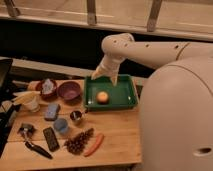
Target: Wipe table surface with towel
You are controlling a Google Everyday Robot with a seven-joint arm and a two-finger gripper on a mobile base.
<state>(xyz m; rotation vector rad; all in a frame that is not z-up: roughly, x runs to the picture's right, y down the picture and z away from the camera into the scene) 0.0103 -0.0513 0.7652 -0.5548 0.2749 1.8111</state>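
Wooden surface (115, 131) of joined planks, grain visible. One soft, folded towel (48, 86) lies far left — in the reddish bowl (50, 96), one of two round ones. The gripper (104, 76) hangs over the far rim of one green rectangular tray (112, 106), fingers wide, holding nothing.

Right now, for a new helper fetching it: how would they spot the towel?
On the wooden table, go to the far left corner, away from the open gripper above the green tray. The towel sits in a reddish bowl beside the purple bowl: crumpled whitish-blue cloth, unlike the flat blue sponge.
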